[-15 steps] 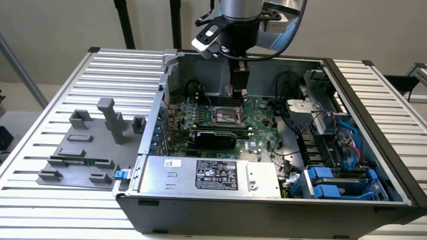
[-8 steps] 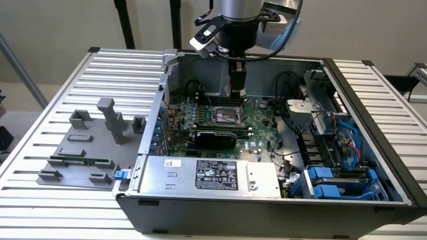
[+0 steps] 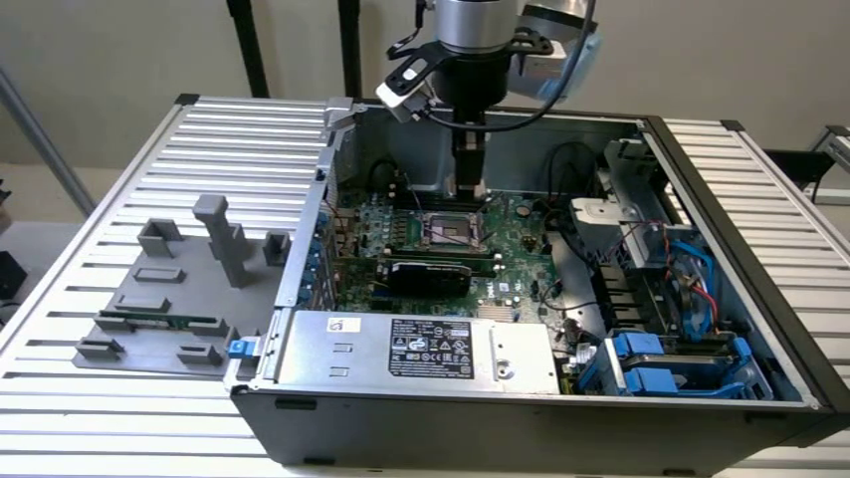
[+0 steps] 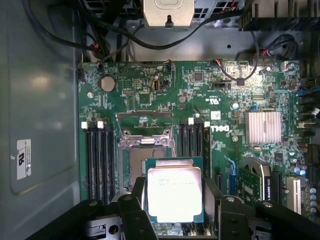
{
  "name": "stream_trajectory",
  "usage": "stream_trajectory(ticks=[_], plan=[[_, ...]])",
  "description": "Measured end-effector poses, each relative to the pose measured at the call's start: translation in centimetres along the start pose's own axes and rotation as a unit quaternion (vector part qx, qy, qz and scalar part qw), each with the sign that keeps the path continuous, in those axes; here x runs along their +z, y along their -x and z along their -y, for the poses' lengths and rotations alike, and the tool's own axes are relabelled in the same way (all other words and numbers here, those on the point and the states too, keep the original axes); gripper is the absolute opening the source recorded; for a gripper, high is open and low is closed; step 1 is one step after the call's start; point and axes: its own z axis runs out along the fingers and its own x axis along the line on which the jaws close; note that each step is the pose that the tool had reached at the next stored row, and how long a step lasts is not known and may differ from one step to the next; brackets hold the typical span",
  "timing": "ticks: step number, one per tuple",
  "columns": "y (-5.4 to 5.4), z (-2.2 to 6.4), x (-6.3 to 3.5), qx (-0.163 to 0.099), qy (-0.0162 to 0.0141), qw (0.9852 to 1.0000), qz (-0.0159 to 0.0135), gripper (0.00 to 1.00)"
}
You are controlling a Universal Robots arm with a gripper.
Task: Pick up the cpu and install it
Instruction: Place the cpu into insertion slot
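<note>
The cpu (image 4: pixel 174 192), a flat square chip with a bright silvery top and a thin teal-green rim, sits level between my two black fingers (image 4: pixel 137 195). My gripper (image 4: pixel 175 200) is shut on its two opposite sides. The open socket frame (image 4: pixel 143 150) on the green motherboard lies just beyond the chip, which overlaps its near edge. In the exterior view my gripper (image 3: pixel 467 187) hangs straight down inside the open computer case, just above the socket frame (image 3: pixel 452 231) at its far side. There the cpu is hidden by the fingers.
Case walls (image 3: pixel 332 159) surround the motherboard (image 3: pixel 512 234). A power supply (image 3: pixel 412 349) sits at the front, and a drive cage with blue parts (image 3: pixel 671 360) at the exterior view's right. A grey fixture with a memory stick (image 3: pixel 166 321) lies on the slatted table. Memory slots (image 4: pixel 97 150) flank the socket.
</note>
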Motion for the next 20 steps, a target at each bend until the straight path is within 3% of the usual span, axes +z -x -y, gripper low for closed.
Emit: stream_trajectory(ticks=[20], plan=[[-0.6,0.34,3.61,0.001,0.0000,1.0000,-0.0008,0.55]])
